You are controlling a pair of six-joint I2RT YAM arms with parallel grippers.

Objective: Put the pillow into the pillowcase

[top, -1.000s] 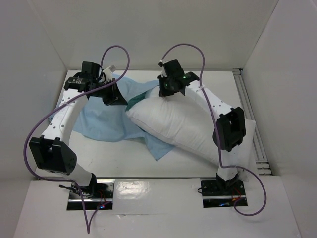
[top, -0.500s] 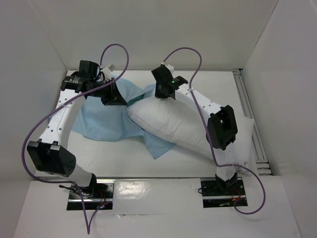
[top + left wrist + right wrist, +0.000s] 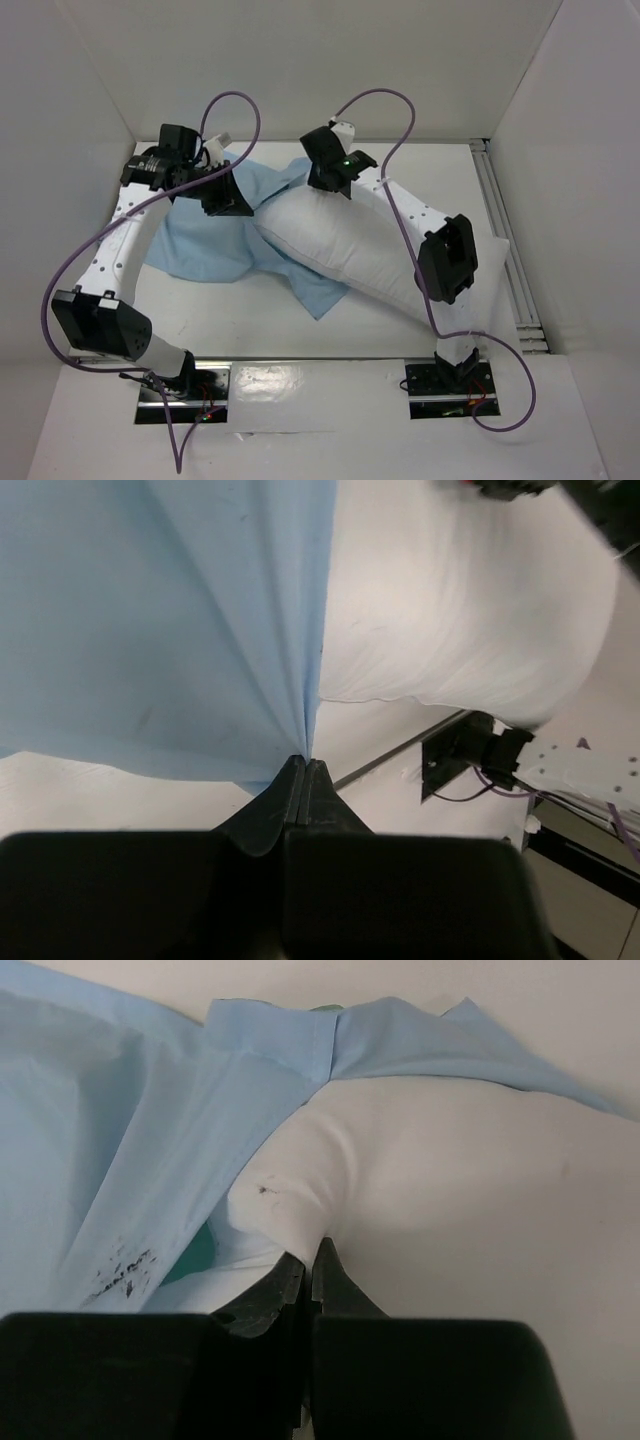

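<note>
Clamped tight with left gripper (image 3: 305, 767) on an edge of the light-blue pillowcase (image 3: 170, 620) at ten o'clock, likely to keep its mouth lifted. Nipped with right gripper (image 3: 308, 1253) on the far corner of the white pillow (image 3: 460, 1190) at twelve, probably for feeding in. Sprawled otherwise toward four.

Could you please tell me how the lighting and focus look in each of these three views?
Top external: bright, even light, soft shadow beneath the pillow, glare on the metal strip between the arm bases. Left wrist: the pillowcase is evenly lit, the left jaws near the lens dark and soft-edged. Right wrist: the pillow looks nearly washed out; the right jaws are blurred.
</note>
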